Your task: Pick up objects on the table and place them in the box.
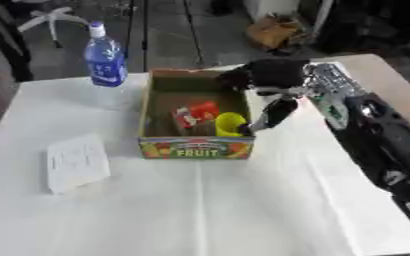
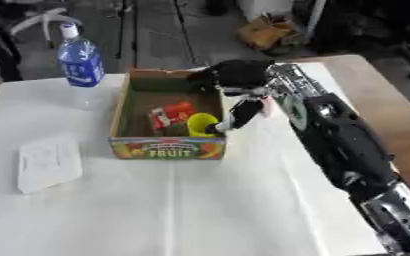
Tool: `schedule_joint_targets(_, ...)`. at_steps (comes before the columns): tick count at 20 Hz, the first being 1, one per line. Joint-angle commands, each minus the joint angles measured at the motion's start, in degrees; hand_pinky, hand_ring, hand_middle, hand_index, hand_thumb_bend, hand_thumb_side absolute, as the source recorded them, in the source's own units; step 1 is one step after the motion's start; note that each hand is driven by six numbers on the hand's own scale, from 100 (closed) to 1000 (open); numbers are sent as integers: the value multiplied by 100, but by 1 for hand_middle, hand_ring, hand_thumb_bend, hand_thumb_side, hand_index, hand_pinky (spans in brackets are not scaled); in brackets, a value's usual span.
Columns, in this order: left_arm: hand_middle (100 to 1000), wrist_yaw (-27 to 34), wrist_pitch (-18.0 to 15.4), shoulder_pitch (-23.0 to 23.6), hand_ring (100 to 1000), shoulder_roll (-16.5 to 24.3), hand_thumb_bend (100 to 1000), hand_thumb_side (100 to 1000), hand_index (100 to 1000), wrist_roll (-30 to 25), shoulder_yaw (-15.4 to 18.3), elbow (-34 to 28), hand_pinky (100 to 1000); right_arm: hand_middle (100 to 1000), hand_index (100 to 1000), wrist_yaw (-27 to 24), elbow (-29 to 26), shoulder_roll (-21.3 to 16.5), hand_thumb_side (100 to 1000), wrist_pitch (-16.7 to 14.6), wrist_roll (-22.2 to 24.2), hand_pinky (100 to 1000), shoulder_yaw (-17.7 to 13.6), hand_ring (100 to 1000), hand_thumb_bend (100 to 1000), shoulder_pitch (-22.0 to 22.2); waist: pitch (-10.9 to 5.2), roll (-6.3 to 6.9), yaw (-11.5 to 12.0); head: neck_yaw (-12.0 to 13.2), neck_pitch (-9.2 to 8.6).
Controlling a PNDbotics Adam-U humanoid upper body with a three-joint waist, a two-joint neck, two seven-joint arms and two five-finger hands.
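The tabletop [image 1: 208, 210] is covered by a white cloth and fills most of the frame, with bare tan surface exposed at the upper right.

The right arm [image 2: 340, 140] is seen entering from the lower right corner and extending up toward the centre of the frame. The right hand [image 1: 270, 75] is positioned over the right wall of the box, at the upper centre. Its fingers are spread apart and extended; 1 finger [image 1: 274, 114] is pointed down at the inner right edge of the box, just beside the yellow object. Nothing is seen to be clasped by it.

The box [image 1: 195, 148], an open cardboard carton marked "FRUIT" on its front panel, is located at the centre of the frame. 2 items are noted inside it: a red packet [image 1: 195, 115] near the middle and a yellow object [image 1: 229, 124] in the near right corner.

A blue bottle [image 1: 104, 57] with a white cap is standing upright at the upper left, just left of the box.

A flat white packet [image 1: 75, 162] is lying on the cloth at the left, well apart from the box.
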Motion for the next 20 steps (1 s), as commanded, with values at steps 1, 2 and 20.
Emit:
schedule_joint_targets(1, 742, -2, -1, -70, 697, 43, 535, 929, 818, -1, 17, -79, 671, 919, 935, -405, -259, -70, 465, 87, -325, 786, -185, 816, 498, -13, -87, 18, -6, 18, -92)
schedule_joint_targets(2, 742, -2, -1, -68, 697, 44, 535, 929, 818, 3, 21, -80, 671, 919, 935, -729, -309, -68, 465, 104, -419, 786, -225, 816, 498, 42, -85, 17, -6, 23, -104)
schedule_joint_targets(20, 740, -12, 2, 14, 694, 63, 535, 928, 816, 45, 58, -62, 672, 822, 917, -5608, -2100, -209, 470, 1615, 280, 668, -1123, 682, 178, 1343, -86, -45, -62, 139, -72)
